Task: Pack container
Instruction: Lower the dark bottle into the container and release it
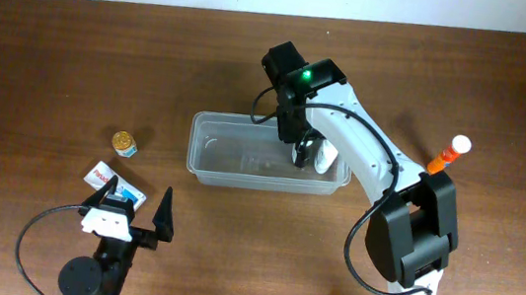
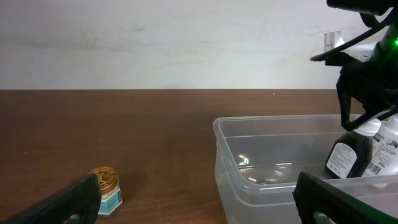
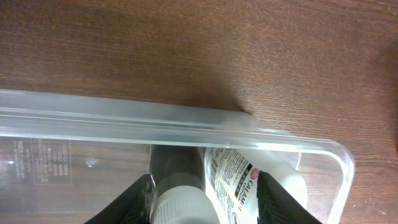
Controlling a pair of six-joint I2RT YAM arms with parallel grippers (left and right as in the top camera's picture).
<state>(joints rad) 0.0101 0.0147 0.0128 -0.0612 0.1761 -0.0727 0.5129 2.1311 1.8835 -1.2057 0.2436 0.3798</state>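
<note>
The clear container (image 1: 221, 121) lies mid-table; it also shows in the left wrist view (image 2: 261, 121) and the right wrist view (image 3: 155, 118). My right gripper (image 1: 304, 152) reaches into its right end. In the right wrist view the right gripper (image 3: 202, 199) has its fingers partly open around a dark bottle with a white cap (image 3: 177, 165) and a white calamine lotion bottle (image 3: 233, 174). Both bottles stand inside the container, the dark one (image 2: 348, 158) left of the white one (image 2: 388, 146). My left gripper (image 1: 135, 202) is open and empty near the front left.
A small jar with a gold lid (image 1: 124, 142) stands left of the container, also seen in the left wrist view (image 2: 106, 186). A white and blue packet (image 1: 112, 180) lies by the left gripper. An orange and white tube (image 1: 449, 155) stands at the right.
</note>
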